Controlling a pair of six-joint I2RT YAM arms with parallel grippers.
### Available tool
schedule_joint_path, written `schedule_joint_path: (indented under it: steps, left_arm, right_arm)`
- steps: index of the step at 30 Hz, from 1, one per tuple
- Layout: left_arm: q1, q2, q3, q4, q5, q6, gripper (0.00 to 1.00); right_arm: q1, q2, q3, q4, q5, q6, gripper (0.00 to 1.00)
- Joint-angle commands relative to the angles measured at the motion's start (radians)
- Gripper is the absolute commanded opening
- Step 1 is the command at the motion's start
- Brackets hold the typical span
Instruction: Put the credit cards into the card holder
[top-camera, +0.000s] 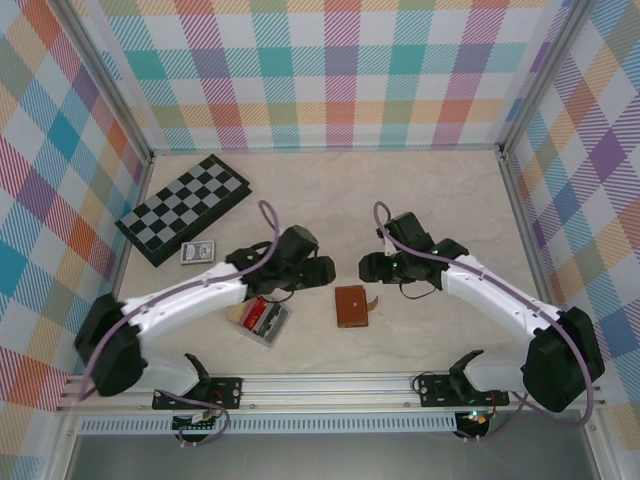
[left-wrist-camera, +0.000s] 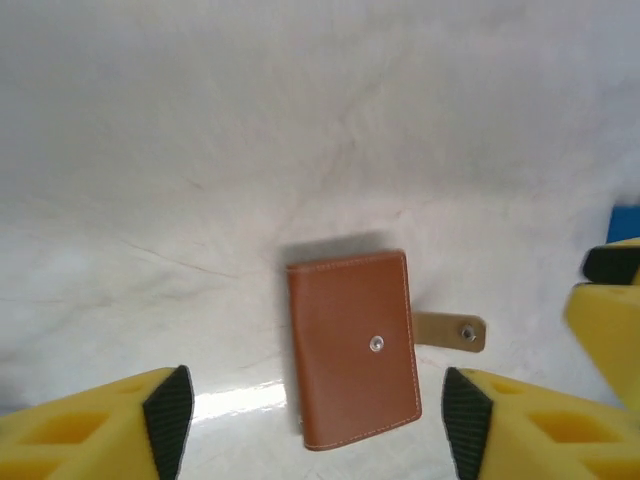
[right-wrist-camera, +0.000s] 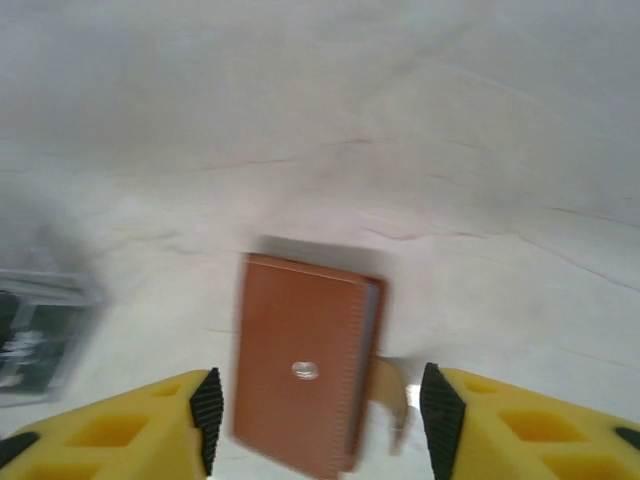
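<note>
The card holder (top-camera: 351, 306) lies flat on the table (top-camera: 440, 200), framed by the wide-spread fingers (left-wrist-camera: 170, 410) of the left gripper (left-wrist-camera: 318, 415). The right gripper (right-wrist-camera: 322, 415) gapes over it too; its view is blurry, apparently no contact.

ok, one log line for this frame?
left gripper: open, empty | right gripper: open, empty | card holder: lying closed, tab unsnapped | credit cards: in clear tray

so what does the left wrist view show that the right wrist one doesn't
Left wrist: a separate yellow part at the right edge. Right wrist: the clear plastic tray, blurred, at the left edge. Both: the closed card holder flat on the table, snap tab unfastened, framed by an open pincer, left pincer and right pincer respectively.
</note>
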Motion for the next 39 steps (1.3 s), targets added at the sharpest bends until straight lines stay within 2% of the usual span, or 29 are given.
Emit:
schedule_joint_path:
  steps: [1, 4, 8, 12, 16, 21, 26, 31, 35, 39]
  left_arm:
    - [0.009, -0.172, -0.017, -0.265, -0.262, -0.117, 0.8]
    - [0.012, -0.358, -0.107, -0.37, -0.344, -0.254, 0.87]
    - [0.014, -0.584, -0.229, -0.509, -0.362, -0.452, 0.88]
    - [0.014, -0.799, -0.367, -0.56, -0.3, -0.575, 0.91]
    - [0.013, -0.93, -0.5, -0.489, -0.208, -0.617, 0.95]
    - [0.014, -0.897, -0.579, -0.305, -0.143, -0.6, 1.0]
    - [0.017, -0.762, -0.612, -0.15, -0.093, -0.59, 1.0]
    - [0.032, -0.698, -0.65, -0.017, -0.066, -0.587, 0.99]
    - [0.055, -0.659, -0.666, 0.06, -0.042, -0.571, 0.98]
    - [0.087, -0.591, -0.663, 0.152, -0.004, -0.544, 0.97]
  right_arm:
    - [0.006, 0.063, 0.063, 0.074, -0.281, -0.06, 0.65]
    - [0.041, 0.159, 0.118, 0.122, -0.381, -0.06, 0.7]
    - [0.108, 0.294, 0.219, 0.119, -0.397, -0.086, 0.76]
    - [0.154, 0.41, 0.309, 0.118, -0.416, -0.091, 0.79]
    - [0.187, 0.504, 0.376, 0.11, -0.421, -0.09, 0.8]
    - [0.199, 0.582, 0.408, 0.119, -0.429, -0.064, 0.81]
    - [0.2, 0.611, 0.406, 0.14, -0.424, -0.032, 0.8]
    - [0.199, 0.617, 0.404, 0.113, -0.387, -0.029, 0.78]
    - [0.192, 0.628, 0.397, 0.133, -0.422, -0.01, 0.7]
    - [0.172, 0.626, 0.388, 0.124, -0.403, -0.002, 0.61]
